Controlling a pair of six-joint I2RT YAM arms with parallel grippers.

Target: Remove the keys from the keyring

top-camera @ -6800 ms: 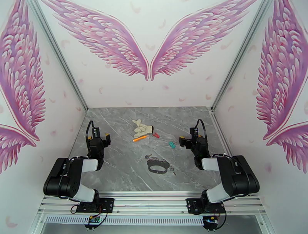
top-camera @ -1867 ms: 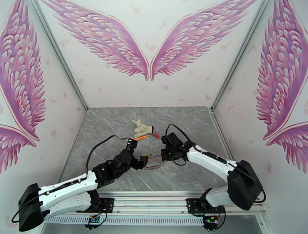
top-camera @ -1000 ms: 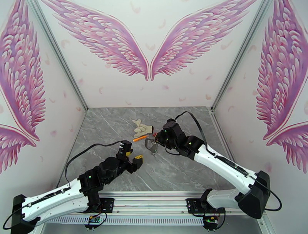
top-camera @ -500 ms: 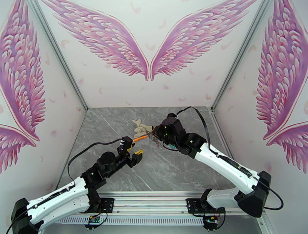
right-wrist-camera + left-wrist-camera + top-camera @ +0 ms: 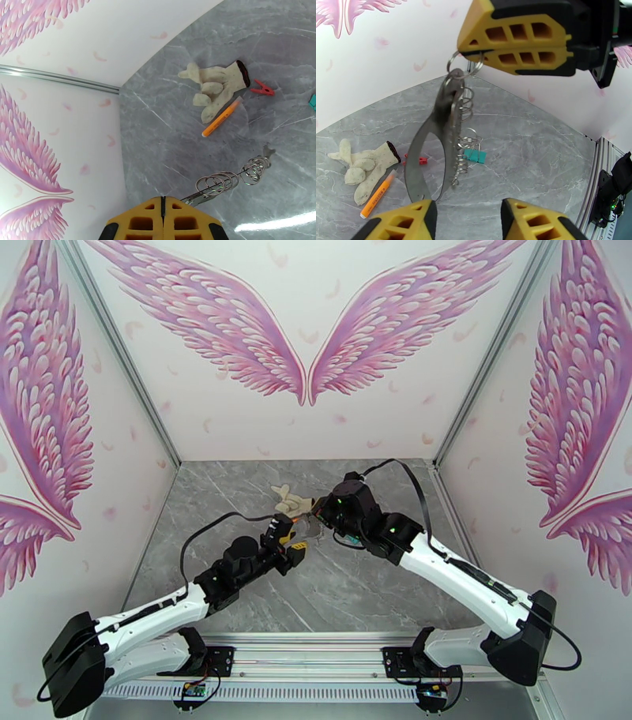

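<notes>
Keyring (image 5: 414,183) hangs from the right gripper (image 5: 468,50), jaws pinched on the keys (image 5: 464,114) at its top (by a small ring); left gripper (image 5: 468,206) stands open just below

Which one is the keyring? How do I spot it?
Look above the grey marble table at the yellow right gripper, shut on a silver ring. From that dangles the keyring: a flat, dark grey oval loop with a big hole. Unlike the glove and orange pen lying flat, it hangs in the air.
</notes>
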